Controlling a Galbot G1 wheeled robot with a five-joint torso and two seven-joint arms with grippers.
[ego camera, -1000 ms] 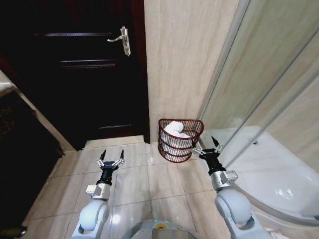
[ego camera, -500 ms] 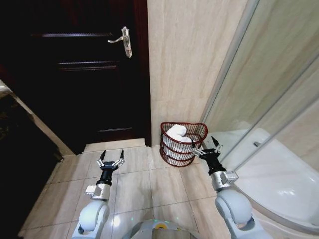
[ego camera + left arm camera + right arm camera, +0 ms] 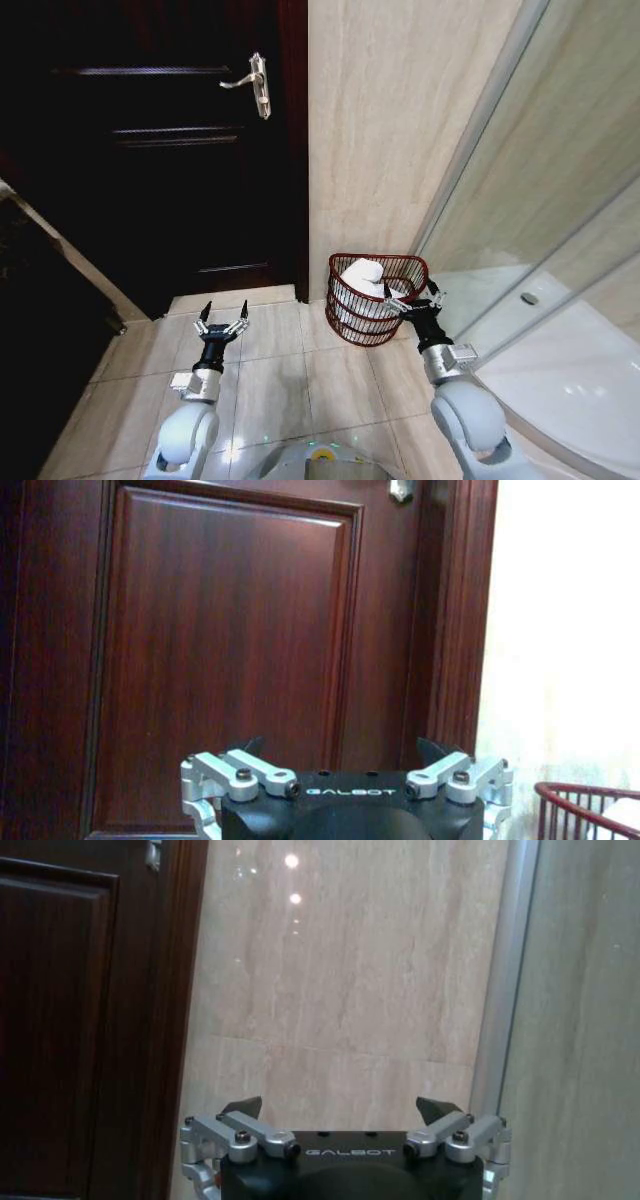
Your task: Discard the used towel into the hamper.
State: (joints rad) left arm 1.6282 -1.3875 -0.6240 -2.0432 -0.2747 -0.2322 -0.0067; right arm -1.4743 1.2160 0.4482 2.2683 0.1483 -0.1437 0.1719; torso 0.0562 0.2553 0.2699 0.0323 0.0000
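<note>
Reddish-brown round wire hamper [image 3: 377, 298] sits on the tile floor [image 3: 270, 375] against the beige wall, a white rolled towel [image 3: 362, 276] inside. We read "GALBOT" on both wrists. Our right gripper [image 3: 411, 297] partly hides its rim, spread open; left gripper [image 3: 221, 321] open, empty, facing the dark wooden door [image 3: 150, 150].

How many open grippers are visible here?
2: the left gripper is over the beige floor tiles before the dark wooden door; the right gripper is beside the reddish-brown wire hamper.
</note>
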